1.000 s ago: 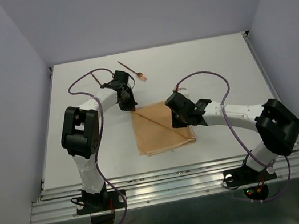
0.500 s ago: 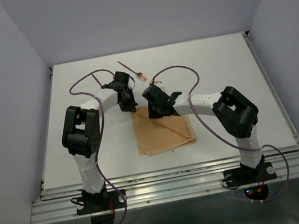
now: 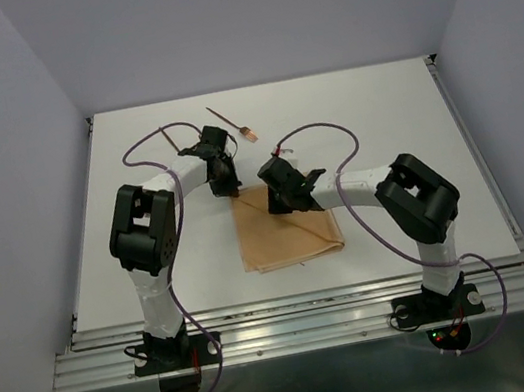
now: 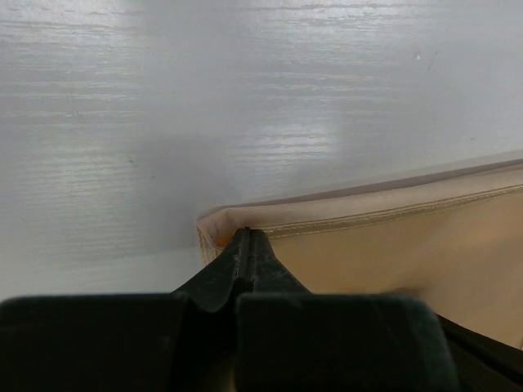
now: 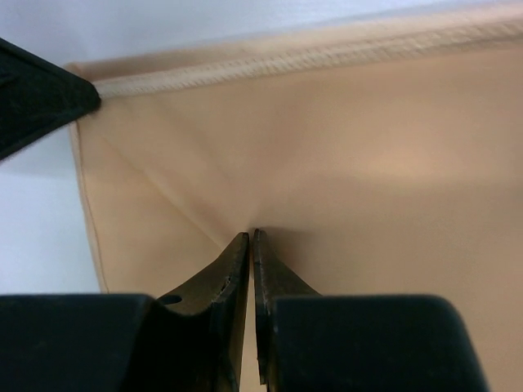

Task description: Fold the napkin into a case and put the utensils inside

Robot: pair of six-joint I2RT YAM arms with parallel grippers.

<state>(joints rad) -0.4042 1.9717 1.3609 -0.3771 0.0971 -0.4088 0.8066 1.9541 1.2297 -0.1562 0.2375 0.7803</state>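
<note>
1. The right gripper (image 5: 252,237) is shut on top of the napkin (image 3: 285,238), holding nothing. Its two tips are closed together on the diagonal crease, with no cloth between them.
2. They sit on top of the napkin, in from its far-left corner and just short of the stitched far hem.
3. The left gripper (image 4: 248,237) is squeezed fully closed, with its tips right on the napkin's far-left corner where the hem turns. From here I can't be sure whether any cloth is caught between them.
4. The two grippers are close together over that same corner, the left one at the edge and the right one further in on the cloth.
5. The napkin lies folded to a rough square, flat on the white table (image 3: 380,114), with a diagonal crease running from the held corner to the near-right corner.
6. The fork (image 3: 232,126) lies on the table beyond the napkin's far edge, clear of the cloth.
7. The plain stick (image 3: 170,141) lies beyond the napkin's far-left corner, further left than the fork.
</note>
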